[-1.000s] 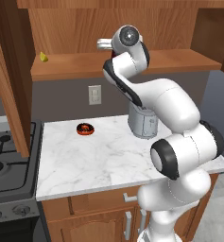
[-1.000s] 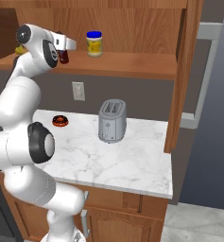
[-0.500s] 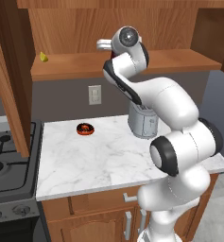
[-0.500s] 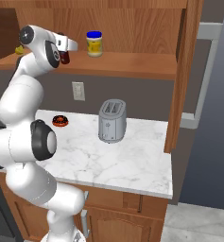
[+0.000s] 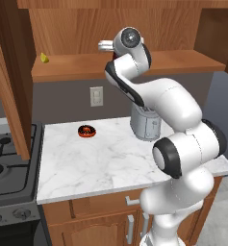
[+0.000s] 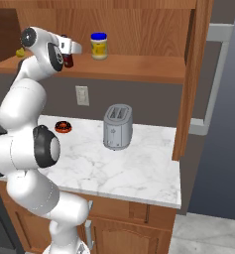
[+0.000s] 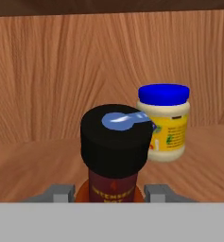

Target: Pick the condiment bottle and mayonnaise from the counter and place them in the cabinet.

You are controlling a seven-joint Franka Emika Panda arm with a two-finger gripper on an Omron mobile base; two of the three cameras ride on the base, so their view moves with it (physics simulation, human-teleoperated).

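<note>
Hand view: gripper (image 7: 111, 193) closed on the bottle (image 7: 113, 156), black cap, mayo (image 7: 163, 122) just behind on the cabinet (image 7: 33, 160) shelf. Right base view shows bottle (image 6: 68, 58) left of mayo (image 6: 99, 45), toaster (image 6: 117, 127) on counter (image 6: 139, 173). Left base view: arm hides both. Versus earlier frames, only a slight arm shift.

In front of me, the white marble counter (image 6: 134, 171) carries a grey toaster (image 6: 117, 127) near its back and a small red-and-black round object (image 6: 63, 126) to the left. Above it, the wooden cabinet shelf (image 6: 139, 72) holds the blue-lidded mayonnaise (image 6: 99, 46) and a small yellow item (image 5: 44, 58) at far left.
</note>
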